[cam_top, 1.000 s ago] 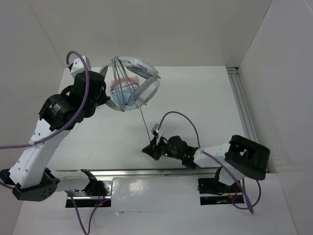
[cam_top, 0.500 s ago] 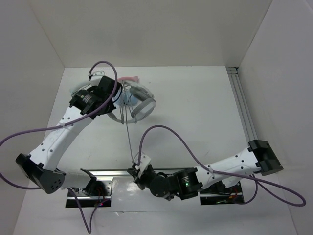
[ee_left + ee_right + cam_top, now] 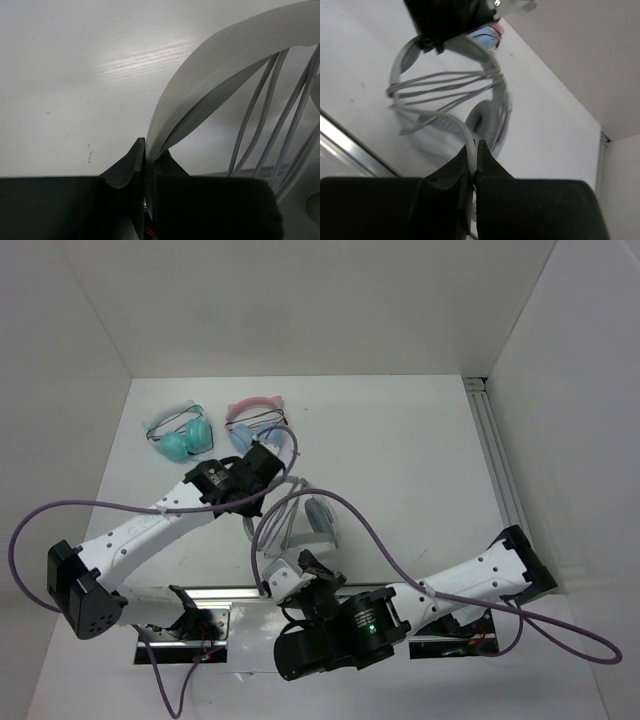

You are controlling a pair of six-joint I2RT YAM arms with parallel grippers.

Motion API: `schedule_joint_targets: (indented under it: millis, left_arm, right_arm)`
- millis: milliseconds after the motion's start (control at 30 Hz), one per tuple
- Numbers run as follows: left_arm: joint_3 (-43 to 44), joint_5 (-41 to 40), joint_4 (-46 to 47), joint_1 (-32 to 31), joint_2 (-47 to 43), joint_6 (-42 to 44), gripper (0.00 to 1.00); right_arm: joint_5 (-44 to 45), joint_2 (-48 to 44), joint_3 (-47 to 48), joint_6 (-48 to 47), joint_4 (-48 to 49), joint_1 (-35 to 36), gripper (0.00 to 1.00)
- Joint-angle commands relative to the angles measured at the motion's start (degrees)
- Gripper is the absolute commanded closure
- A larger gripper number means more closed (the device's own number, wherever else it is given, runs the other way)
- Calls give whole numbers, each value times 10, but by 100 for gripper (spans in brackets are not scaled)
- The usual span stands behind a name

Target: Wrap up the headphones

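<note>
As left gripper (image 3: 148, 152) clamps, headphones (image 3: 200, 80) pinched inside

From where I stand, there is no writing, label, brand or number that I can read in any of these views.
</note>
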Motion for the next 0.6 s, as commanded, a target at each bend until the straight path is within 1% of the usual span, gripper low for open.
schedule_joint_targets:
  millis: [0, 67, 100, 167, 200, 233, 300, 333, 367, 433, 467, 500, 567]
  left_arm:
    - [-9, 26, 26, -83, -19, 17, 100]
    - [-15, 14, 11, -115, -19, 2, 100]
    - [-15, -9, -7, -139, -19, -5, 100]
    - [-21, -17, -25, -152, -26, -19, 100]
    - [-21, -17, -31, -158, -26, -19, 100]
    - [-21, -17, -31, -167, -35, -24, 100]
    - [-27, -2, -31, -167, -60, -24, 100]
    - [-27, 4, -31, -173, -66, -24, 100]
    - [-22, 9, -31, -173, -71, -24, 100]
    - [-15, 14, -31, -173, -79, -24, 100]
    - [-8, 14, -44, -179, -79, -24, 100]
    - [-8, 14, -51, -179, -84, -24, 100]
    - [-2, 19, -51, -193, -91, -24, 100]
  right_arm:
    - [81, -2, 39, 48, -131, -3, 98]
    - [86, -2, 27, 48, -131, -19, 98]
    - [86, -7, 27, 54, -138, -28, 98]
    - [77, -22, 20, 100, -172, -54, 98]
    - [77, -30, 8, 112, -172, -62, 98]
    - [77, -40, -2, 104, -167, -70, 98]
    - [63, -77, -41, 62, -93, -95, 94]
    - [55, -93, -57, -5, -54, -102, 93]
    - [35, -128, -75, -44, 36, -116, 93]
    - [11, -169, -126, -98, 112, -124, 89]
    - [-7, -216, -146, -161, 201, -141, 87]
    - [-41, -242, -184, -191, 244, -150, 86]
    - [-82, -284, -209, -238, 296, -170, 86]
